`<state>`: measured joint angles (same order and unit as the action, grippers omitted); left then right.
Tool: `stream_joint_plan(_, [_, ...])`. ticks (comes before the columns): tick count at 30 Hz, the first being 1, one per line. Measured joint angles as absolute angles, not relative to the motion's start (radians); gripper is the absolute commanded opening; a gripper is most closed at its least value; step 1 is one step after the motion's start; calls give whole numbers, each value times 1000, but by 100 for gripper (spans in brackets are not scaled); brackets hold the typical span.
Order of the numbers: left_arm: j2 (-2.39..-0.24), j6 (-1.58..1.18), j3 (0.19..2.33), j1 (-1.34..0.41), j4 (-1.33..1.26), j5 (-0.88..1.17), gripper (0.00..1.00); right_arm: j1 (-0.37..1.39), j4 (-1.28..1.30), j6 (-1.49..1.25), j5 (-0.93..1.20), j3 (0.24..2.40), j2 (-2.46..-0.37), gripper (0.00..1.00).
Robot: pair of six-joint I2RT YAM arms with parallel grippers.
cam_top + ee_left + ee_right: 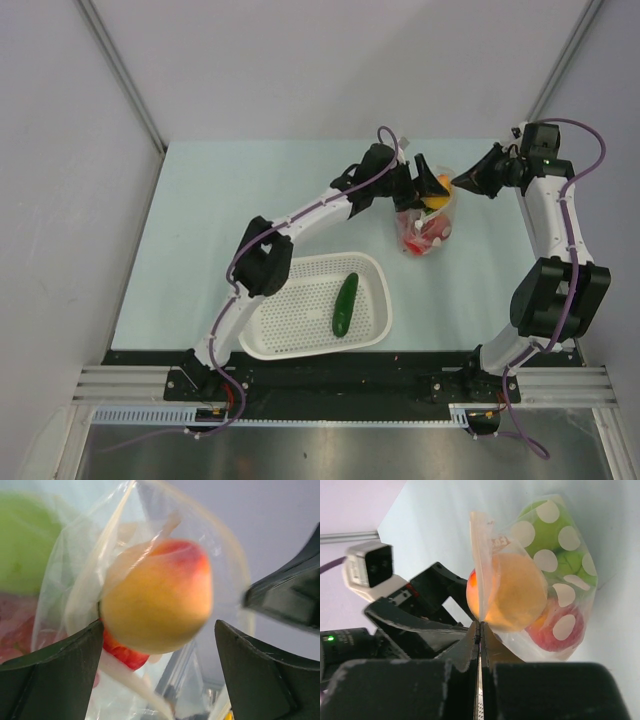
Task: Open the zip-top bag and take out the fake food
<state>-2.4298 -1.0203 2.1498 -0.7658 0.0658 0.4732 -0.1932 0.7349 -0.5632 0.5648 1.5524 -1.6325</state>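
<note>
Table (200, 220): pale surface carrying everything listed.
Basket (318, 258): white, perforated; my reference for every place below.
Zip-top bag (430, 232): stands just beyond the basket's far right corner, mouth up. The film is thin, floppy, light and slick. I judge it will buckle unless I take it by the stiffer zip strip.
Left gripper (157, 630): at the bag mouth beyond the basket, jaws spread wide, gripping nothing.
Right gripper (480, 626): beyond the basket's right end, clamped on the bag's mouth edge.
Cucumber (345, 304): dark green, lying inside the basket, right half.
Peach-coloured fruit (155, 605): topmost at the bag mouth, between the left jaws. It is smooth and round, probably light and rigid. I would take it across its widest part.
Green fruit (555, 535), red fruit (555, 630): deeper in the bag.
</note>
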Motion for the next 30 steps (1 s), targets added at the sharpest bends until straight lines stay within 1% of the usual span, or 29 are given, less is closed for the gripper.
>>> stream_joint_plan(2, [-2437, -1019, 2199, -766, 103, 455, 89, -190, 735, -565, 566, 1553, -1632, 0])
stream_joint_plan(4, [-2439, -1014, 2238, -766, 114, 428, 88, -187, 735, -565, 566, 1553, -1632, 0])
stream_joint_plan(8, [-2432, -1004, 2251, -765, 94, 373, 91, -183, 734, -566, 565, 1553, -1631, 0])
stream_joint_plan(20, [-2445, -1012, 2266, -766, 96, 360, 91, -174, 735, -576, 556, 1553, -1631, 0])
stream_joint_plan(22, [-2447, -1009, 2268, -768, 106, 353, 88, -174, 737, -576, 552, 1553, -1631, 0])
stream_joint_plan(25, [-2447, -999, 2267, -776, 115, 327, 81, -175, 747, -576, 542, 1553, -1631, 0])
stream_joint_plan(26, [-2446, -991, 2262, -779, 120, 316, 74, -175, 747, -579, 545, 1553, -1631, 0])
stream_joint_plan(28, [-2446, -976, 2251, -788, 137, 304, 70, -174, 740, -584, 556, 1555, -1630, 0])
stream_joint_plan(30, [-2446, -954, 2238, -803, 168, 290, 64, -174, 737, -585, 560, 1555, -1630, 0])
